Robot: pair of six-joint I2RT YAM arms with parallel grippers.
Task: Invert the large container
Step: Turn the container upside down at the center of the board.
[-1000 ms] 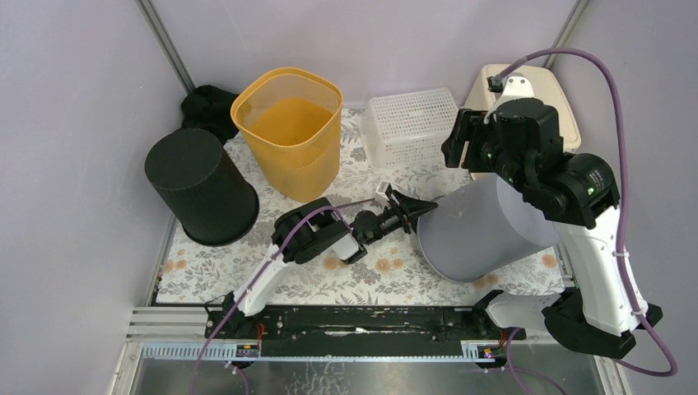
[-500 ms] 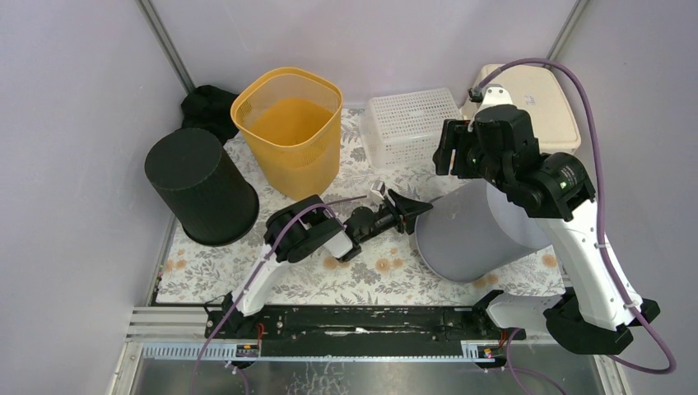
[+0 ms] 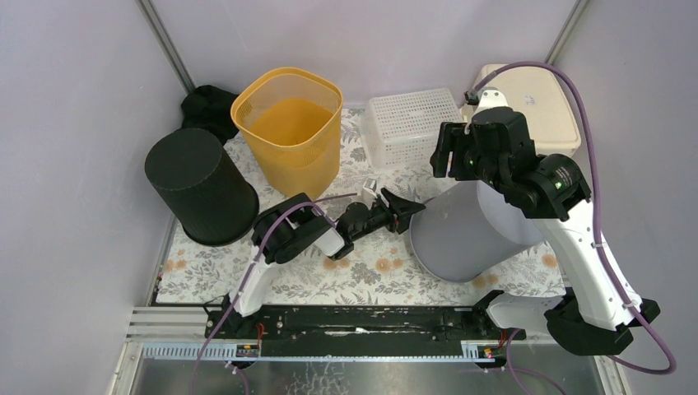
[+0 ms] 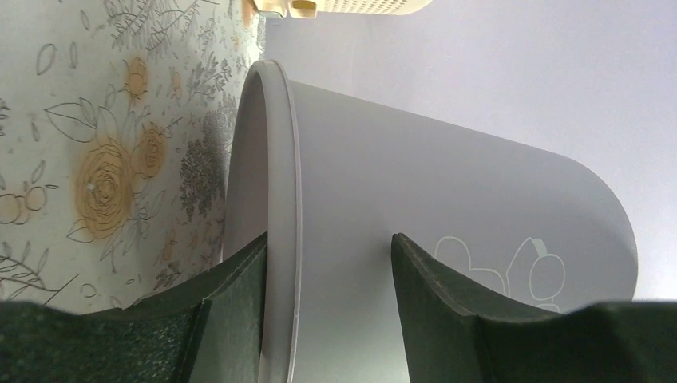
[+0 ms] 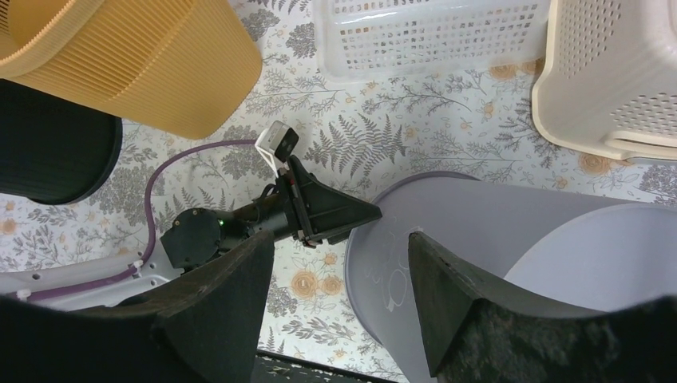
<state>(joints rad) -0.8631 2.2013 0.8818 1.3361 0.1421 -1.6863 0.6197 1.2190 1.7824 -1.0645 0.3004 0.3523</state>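
Observation:
The large grey container is tipped over on the floral mat, with its rim low at the left and its base raised to the right. It also shows in the left wrist view and the right wrist view. My left gripper is open and straddles the container's rim, one finger inside and one outside the wall. My right gripper is open and empty, and hovers above the container's upper side.
A yellow basket and an upturned black bin stand at the left, with a black cloth behind them. A white mesh basket and a cream basket sit at the back. Walls close in on both sides.
The right gripper has moved lower over the container. The container's rim and the left gripper have shifted a little to the left, and the container stands steeper.

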